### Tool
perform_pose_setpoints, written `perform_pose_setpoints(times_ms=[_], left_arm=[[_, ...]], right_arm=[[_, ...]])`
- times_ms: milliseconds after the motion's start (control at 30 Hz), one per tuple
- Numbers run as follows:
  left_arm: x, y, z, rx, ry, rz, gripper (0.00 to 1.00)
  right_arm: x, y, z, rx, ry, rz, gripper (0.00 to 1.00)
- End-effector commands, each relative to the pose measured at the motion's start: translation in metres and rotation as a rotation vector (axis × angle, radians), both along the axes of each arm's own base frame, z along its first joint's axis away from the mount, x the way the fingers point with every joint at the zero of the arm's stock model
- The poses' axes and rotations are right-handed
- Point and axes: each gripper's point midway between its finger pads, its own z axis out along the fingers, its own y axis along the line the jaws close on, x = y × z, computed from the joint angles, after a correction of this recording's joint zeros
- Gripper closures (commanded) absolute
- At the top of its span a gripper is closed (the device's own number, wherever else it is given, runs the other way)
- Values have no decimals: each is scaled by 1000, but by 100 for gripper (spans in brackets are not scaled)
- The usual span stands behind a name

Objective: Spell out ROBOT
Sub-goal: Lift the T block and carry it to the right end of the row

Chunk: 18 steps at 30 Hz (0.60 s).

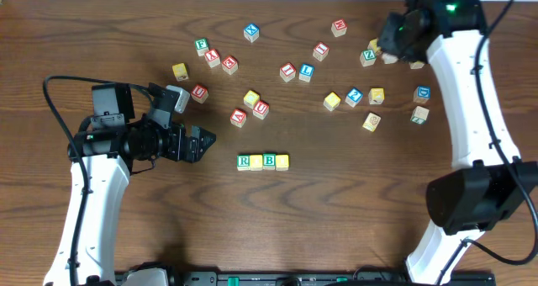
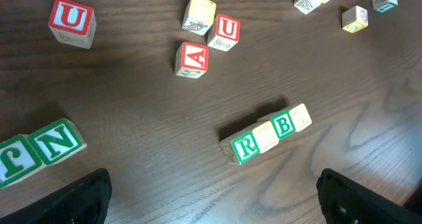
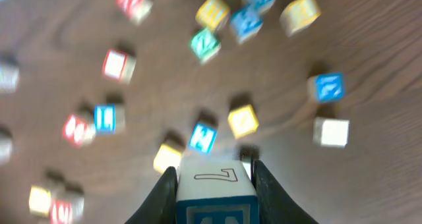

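Observation:
A row of letter blocks lies at the table's middle front, with a green R, a pale block, a green B and a pale block; it also shows in the left wrist view. My left gripper is open and empty, just left of the row, jaws well above bare wood. My right gripper is raised at the far right and is shut on a white block with a blue face. Its letter is not readable.
Loose letter blocks are scattered across the far half of the table, among them a red A, a red U, a yellow block and a blue block. Green-lettered blocks lie by my left jaw.

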Motion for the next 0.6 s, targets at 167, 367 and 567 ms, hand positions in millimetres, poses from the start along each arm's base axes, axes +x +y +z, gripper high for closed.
perform_pose_setpoints(times_ms=[167,367,567], left_arm=[[2,2,5,5,-21,-2,2],[2,2,5,5,-21,-2,2],[2,2,5,5,-21,-2,2]], right_arm=[[-24,52,-12,-25,78,177,99],[-37,77,-34,-59,123,241,99],[-53,103,-81,-62,177,309,99]])
